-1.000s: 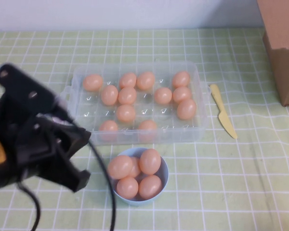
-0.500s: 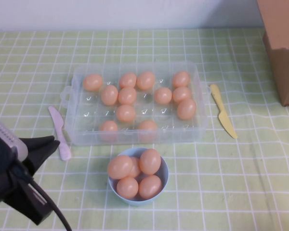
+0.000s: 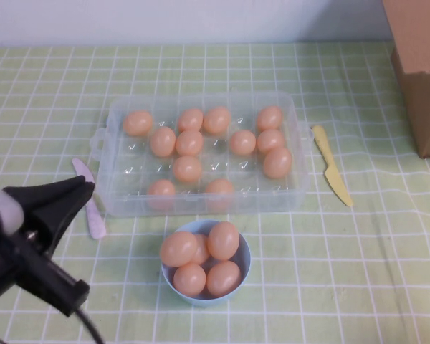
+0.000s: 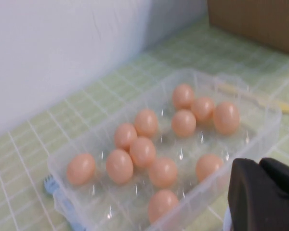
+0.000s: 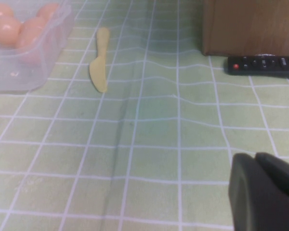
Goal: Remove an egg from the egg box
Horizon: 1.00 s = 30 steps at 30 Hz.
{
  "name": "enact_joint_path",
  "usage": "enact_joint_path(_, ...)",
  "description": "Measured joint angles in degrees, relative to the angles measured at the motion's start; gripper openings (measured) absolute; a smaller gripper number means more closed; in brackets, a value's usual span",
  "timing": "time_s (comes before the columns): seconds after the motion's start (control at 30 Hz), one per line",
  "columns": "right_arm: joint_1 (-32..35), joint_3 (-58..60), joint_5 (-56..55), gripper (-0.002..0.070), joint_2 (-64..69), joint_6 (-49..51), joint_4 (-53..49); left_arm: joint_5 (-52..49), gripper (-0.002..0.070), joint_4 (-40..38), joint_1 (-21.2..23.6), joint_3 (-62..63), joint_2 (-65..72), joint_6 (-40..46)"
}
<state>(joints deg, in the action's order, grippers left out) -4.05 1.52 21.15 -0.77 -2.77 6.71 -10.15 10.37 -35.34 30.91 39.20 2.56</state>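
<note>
In the high view the egg box (image 3: pixel 201 154), a clear shallow tray, lies in the upper middle of the frame on a green checked cloth (image 3: pixel 344 272), with twelve tan eggs in its cells; one egg (image 3: pixel 277 163) sits at the box's right side, near the front. Below the box, at lower centre, a light-blue bowl (image 3: pixel 241 278) holds five more eggs. A pale pink knife (image 3: pixel 89 197) lies just left of the box, a yellow knife (image 3: pixel 332 174) just right of it, and a brown carton (image 3: pixel 419 72) fills the upper right corner. The left gripper (image 3: pixel 82 190) is at the lower left of the frame, its black fingers pressed together into a point near the pink knife, holding nothing and clear of the box. In the left wrist view the egg box (image 4: pixel 86 139) stretches across the middle with its eggs, the same right-end egg (image 4: pixel 226 117) at right of centre, a white wall behind, and the left gripper's closed black fingertips (image 4: pixel 262 195) in the lower right corner. In the right wrist view the right gripper (image 5: pixel 260 190) shows as black fingers at the lower right, shut together with nothing between them, over bare cloth; the box corner (image 5: pixel 33 53) is at upper left, the yellow knife (image 5: pixel 100 60) beside it, and a black remote (image 5: pixel 262 65) lies against the carton (image 5: pixel 250 24) at upper right.
</note>
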Motion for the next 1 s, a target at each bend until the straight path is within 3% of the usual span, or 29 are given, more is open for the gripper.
enact_joint_path(0.13,0.0,0.0,0.0,-0.0017,0.0,0.0,0.0,9.29,-0.0002,-0.98,4.08,-7.17,-6.77,0.0)
enact_joint_path(0.3,0.0,0.0,0.0,-0.0017,0.0,0.0,0.0,20.91,-0.0002,-3.86,16.93,-19.19,-22.07,-0.42)
enact_joint_path(0.5,0.0,0.0,0.0,-0.0017,0.0,0.0,0.0,23.64,-0.0003,-4.36,30.84,-29.01,-35.66,-6.64)
enact_joint_path(0.67,0.0,0.0,0.0,-0.0017,0.0,0.0,0.0,21.59,-0.0004,-3.76,32.89,-32.21,-39.67,-8.38)
enact_joint_path(1.0,0.0,0.0,0.0,-0.0017,0.0,0.0,0.0,0.25,-0.0004,-3.43,29.66,-32.34,-39.78,-3.97)
